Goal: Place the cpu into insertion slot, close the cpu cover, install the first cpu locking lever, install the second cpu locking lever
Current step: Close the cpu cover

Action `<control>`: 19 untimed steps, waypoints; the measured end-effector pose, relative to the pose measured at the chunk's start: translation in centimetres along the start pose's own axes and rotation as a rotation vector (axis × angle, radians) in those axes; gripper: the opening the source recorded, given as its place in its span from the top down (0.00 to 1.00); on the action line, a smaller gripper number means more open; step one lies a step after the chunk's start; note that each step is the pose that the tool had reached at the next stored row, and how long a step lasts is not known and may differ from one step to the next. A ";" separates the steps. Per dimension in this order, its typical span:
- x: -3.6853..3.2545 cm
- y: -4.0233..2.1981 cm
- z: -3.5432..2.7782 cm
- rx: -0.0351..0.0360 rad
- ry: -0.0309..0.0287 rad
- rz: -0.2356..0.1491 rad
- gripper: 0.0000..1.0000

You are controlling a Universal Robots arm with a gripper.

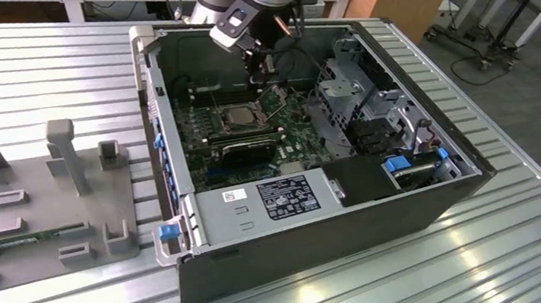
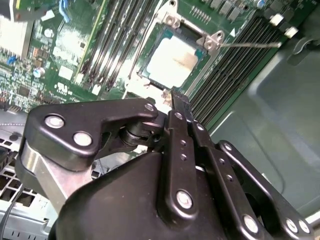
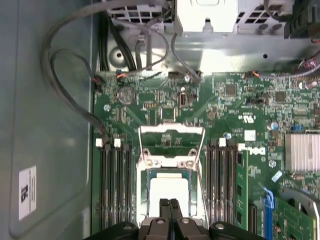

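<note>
The cpu (image 3: 170,192) (image 2: 171,62) is a pale square chip lying flat in the insertion slot (image 3: 143,192) (image 1: 237,119), on the green board inside the open computer case. The cpu cover (image 3: 171,130), a thin silvery frame with a square cut-out, stands swung up from the slot's far edge. My gripper (image 3: 170,203) (image 2: 178,96) (image 1: 257,73) hangs just above the cpu's near edge. Its two black fingers are pressed together with nothing between them. A thin wire lever (image 2: 250,44) (image 3: 200,182) runs along one side of the slot.
Long black memory slots (image 3: 114,185) (image 3: 223,185) flank the socket on both sides. Grey cables (image 3: 65,95) loop by the case wall. A finned heatsink (image 3: 302,150) and a metal drive cage (image 1: 343,99) stand nearby. A grey fixture tray (image 1: 39,217) lies at the exterior view's left.
</note>
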State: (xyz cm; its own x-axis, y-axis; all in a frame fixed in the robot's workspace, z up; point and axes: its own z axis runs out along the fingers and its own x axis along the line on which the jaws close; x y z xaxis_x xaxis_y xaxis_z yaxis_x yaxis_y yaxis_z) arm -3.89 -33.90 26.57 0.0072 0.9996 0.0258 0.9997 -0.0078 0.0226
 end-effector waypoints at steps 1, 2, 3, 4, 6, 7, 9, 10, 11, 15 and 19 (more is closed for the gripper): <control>0.00 0.21 0.01 0.0000 0.0000 0.000 0.89; 0.00 0.47 0.01 0.0000 0.0001 0.000 0.89; 0.01 0.70 0.02 0.0000 0.0001 0.000 0.89; 0.01 0.92 0.02 0.0000 0.0000 0.000 0.89; 0.01 1.32 0.04 0.0000 0.0001 0.000 0.89; 0.01 1.56 0.04 0.0000 0.0001 0.000 0.89; 0.01 2.08 0.06 0.0000 0.0001 0.000 0.89; 0.02 2.35 0.07 0.0000 0.0001 0.000 0.89; 0.02 2.61 0.08 0.0000 0.0001 0.000 0.89; 0.02 3.21 0.11 0.0000 0.0001 0.000 0.89; 0.02 3.48 0.12 0.0000 0.0001 0.000 0.89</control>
State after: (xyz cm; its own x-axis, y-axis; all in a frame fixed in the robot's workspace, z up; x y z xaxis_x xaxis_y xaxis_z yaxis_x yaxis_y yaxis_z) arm -0.41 -33.90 26.53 0.0074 0.9996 0.0259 0.9997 -0.0080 0.0226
